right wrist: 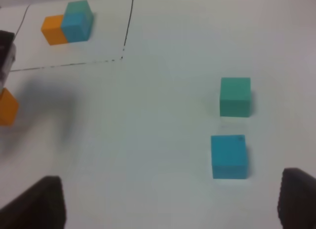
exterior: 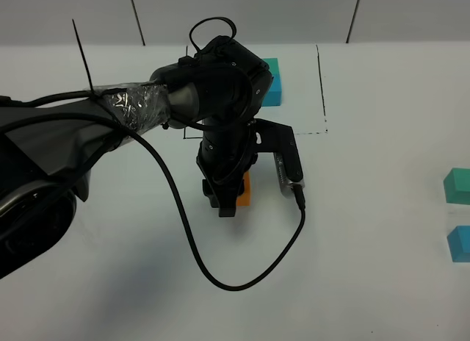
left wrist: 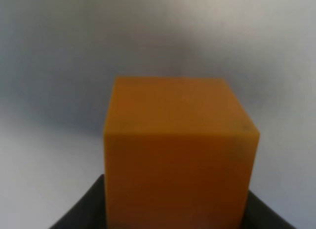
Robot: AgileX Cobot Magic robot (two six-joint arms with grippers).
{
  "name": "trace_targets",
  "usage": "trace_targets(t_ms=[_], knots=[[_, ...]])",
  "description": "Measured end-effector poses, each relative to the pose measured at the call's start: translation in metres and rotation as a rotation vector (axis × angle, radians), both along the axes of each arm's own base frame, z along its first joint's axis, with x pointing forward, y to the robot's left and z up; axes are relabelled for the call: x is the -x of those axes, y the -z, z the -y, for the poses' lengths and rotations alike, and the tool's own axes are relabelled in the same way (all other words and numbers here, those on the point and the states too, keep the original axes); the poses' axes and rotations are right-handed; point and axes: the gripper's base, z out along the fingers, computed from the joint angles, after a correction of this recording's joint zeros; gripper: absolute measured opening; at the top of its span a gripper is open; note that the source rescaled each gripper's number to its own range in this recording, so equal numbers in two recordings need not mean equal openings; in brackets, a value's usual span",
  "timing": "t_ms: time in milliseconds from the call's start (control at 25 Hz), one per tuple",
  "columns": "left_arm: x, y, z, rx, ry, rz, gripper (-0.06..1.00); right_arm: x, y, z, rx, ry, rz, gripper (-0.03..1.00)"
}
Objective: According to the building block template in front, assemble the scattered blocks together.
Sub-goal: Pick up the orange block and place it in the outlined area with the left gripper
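Note:
My left gripper (exterior: 225, 201) reaches across the middle and points down at the orange cube (exterior: 244, 188). In the left wrist view the orange cube (left wrist: 177, 155) fills the space between the dark jaws, which look shut on it. The template (right wrist: 66, 22) stands inside its black drawn rectangle (right wrist: 128, 26). In the high view the arm hides most of the template (exterior: 272, 82). The teal green cube (right wrist: 235, 96) and the sky blue cube (right wrist: 229, 156) lie one behind the other on the table, at the far right edge of the high view. My right gripper (right wrist: 170, 199) is open and empty, hovering short of them.
The white table (exterior: 367, 209) carries a black cable (exterior: 220, 282) that loops from the left arm down over its middle. The teal green cube (exterior: 457, 185) and the sky blue cube (exterior: 460, 243) lie on the table's right side.

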Motion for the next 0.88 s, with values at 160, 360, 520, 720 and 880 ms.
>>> trace_targets(t_ms=[160,360,520,720,880], knots=[[0.001,0.001,0.006,0.021,0.003,0.026,0.01,0.0,0.0,0.0,0.0,0.0,0.0,0.74],[0.006,0.001,0.013,0.028,0.017,0.035,0.01,0.0,0.0,0.0,0.0,0.0,0.0,0.74],[0.006,0.002,0.015,0.035,0.018,0.043,0.01,0.0,0.0,0.0,0.0,0.0,0.0,0.74],[0.005,0.013,0.016,0.02,0.014,0.027,0.01,0.0,0.0,0.0,0.0,0.0,0.0,0.74],[0.005,0.033,0.016,-0.011,0.002,-0.004,0.01,0.0,0.0,0.0,0.0,0.0,0.0,0.74]])
